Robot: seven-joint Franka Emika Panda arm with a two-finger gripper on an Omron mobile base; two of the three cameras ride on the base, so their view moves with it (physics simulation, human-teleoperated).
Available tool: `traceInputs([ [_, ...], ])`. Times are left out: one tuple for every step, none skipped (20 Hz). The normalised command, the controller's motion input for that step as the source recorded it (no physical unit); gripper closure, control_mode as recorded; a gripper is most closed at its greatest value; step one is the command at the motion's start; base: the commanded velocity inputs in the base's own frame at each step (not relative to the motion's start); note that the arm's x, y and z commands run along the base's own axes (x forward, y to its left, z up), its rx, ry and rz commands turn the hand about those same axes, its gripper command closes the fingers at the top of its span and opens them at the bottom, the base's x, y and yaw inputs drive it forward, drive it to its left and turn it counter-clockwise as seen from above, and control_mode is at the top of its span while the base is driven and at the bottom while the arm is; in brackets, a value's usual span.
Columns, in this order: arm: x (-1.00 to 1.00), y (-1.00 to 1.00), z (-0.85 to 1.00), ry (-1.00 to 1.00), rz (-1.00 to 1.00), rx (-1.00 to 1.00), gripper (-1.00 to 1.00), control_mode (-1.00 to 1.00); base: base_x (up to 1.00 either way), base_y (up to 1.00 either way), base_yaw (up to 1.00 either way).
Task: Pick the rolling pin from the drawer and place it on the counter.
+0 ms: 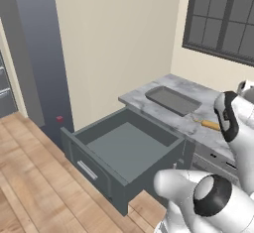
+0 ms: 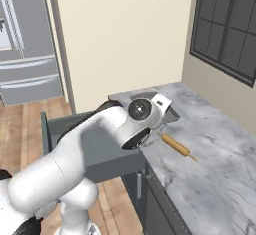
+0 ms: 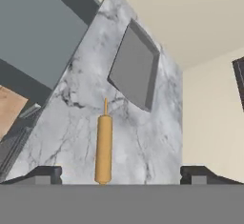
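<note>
— Fingertips (image 3: 47, 174) sit spread wide and empty; where's your rolling pin (image 3: 103, 147)?
— You see it flat on the counter (image 3: 157, 142), between the jaws, long axis pointing away toward the tray (image 3: 134, 66); drawer (image 1: 126, 150) empty.

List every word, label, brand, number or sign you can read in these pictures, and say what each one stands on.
There are none.
The rolling pin, the marble counter, the grey tray, the open drawer and the fridge all show plain surfaces with no lettering.
A small red spot sits low on the dark panel beside the drawer; it is too small to tell whether it is a sign.
</note>
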Motion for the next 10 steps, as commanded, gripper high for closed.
traceInputs([
  [-0.71, 1.00, 0.59, 0.00, 0.11, -0.14, -1.00, -1.00, 0.00, 0.00, 0.00],
  [-0.72, 1.00, 0.56, 0.04, 0.11, -0.13, -1.00, -1.00, 0.00, 0.00, 0.00],
  [-0.71, 1.00, 0.56, 0.07, 0.11, -0.13, -1.00, -1.00, 0.00, 0.00, 0.00],
  [-0.72, 1.00, 0.49, 0.09, 0.10, -0.12, -1.00, -1.00, 0.00, 0.00, 0.00],
  [-0.74, 1.00, 0.44, 0.10, 0.10, -0.11, -1.00, -1.00, 0.00, 0.00, 0.00],
  [-0.74, 1.00, 0.31, 0.12, 0.10, -0.10, -1.00, -1.00, 0.00, 0.00, 0.00],
  [-0.74, 1.00, 0.24, 0.12, 0.10, -0.09, -1.00, -1.00, 0.00, 0.00, 0.00],
  [-0.71, 1.00, 0.17, 0.09, 0.10, -0.07, -1.00, -1.00, 0.00, 0.00, 0.00],
  [-0.71, 1.00, 0.14, 0.05, 0.10, -0.05, -1.00, -1.00, 0.00, 0.00, 0.00],
  [-0.69, 1.00, 0.09, 0.02, 0.10, -0.05, -1.00, -1.00, 0.00, 0.00, 0.00],
])
